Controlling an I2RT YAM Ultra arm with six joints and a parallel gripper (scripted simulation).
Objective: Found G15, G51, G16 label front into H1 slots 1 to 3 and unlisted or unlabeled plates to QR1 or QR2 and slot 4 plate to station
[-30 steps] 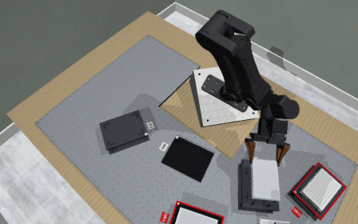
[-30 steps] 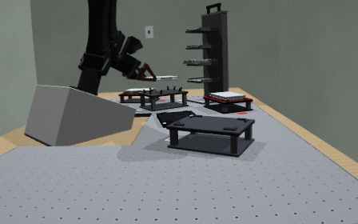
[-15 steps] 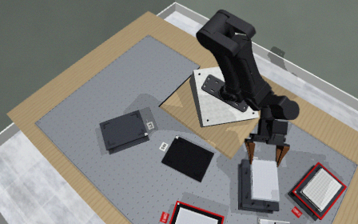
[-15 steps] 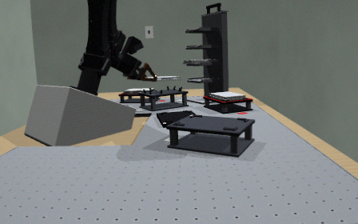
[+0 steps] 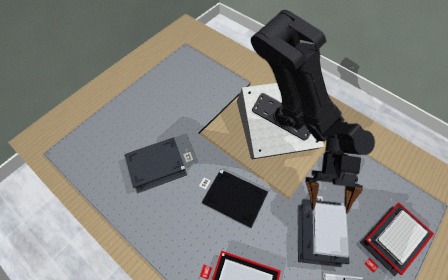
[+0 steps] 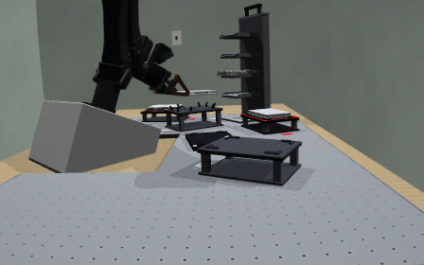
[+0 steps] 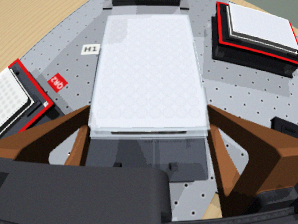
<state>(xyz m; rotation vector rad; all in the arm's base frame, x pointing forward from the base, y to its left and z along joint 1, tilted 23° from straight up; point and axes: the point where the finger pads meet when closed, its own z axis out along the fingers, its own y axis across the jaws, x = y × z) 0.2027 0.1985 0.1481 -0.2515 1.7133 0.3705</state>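
My gripper (image 5: 331, 206) (image 6: 185, 90) (image 7: 148, 112) is shut on the near end of a white well plate (image 5: 330, 230) (image 6: 201, 92) (image 7: 147, 70), one brown finger on each long side. The plate hangs level in the air in front of the plate hotel H1 (image 6: 256, 59), at about the height of the bottom shelf and outside it. A pinned nest (image 6: 194, 115) stands below it. The near end shows no label that I can read. The third shelf (image 6: 234, 73) looks thicker, as if it bears a plate.
Two red-edged quarantine nests each hold a white plate: one (image 5: 400, 237) (image 6: 270, 114) (image 7: 256, 26) right of the hotel, one (image 5: 245, 270) (image 7: 13, 103) left. A raised dark nest (image 5: 155, 162) (image 6: 251, 149) and a flat black nest (image 5: 235, 197) lie further left. The arm's grey pedestal (image 5: 270, 135) (image 6: 95, 134) stands behind.
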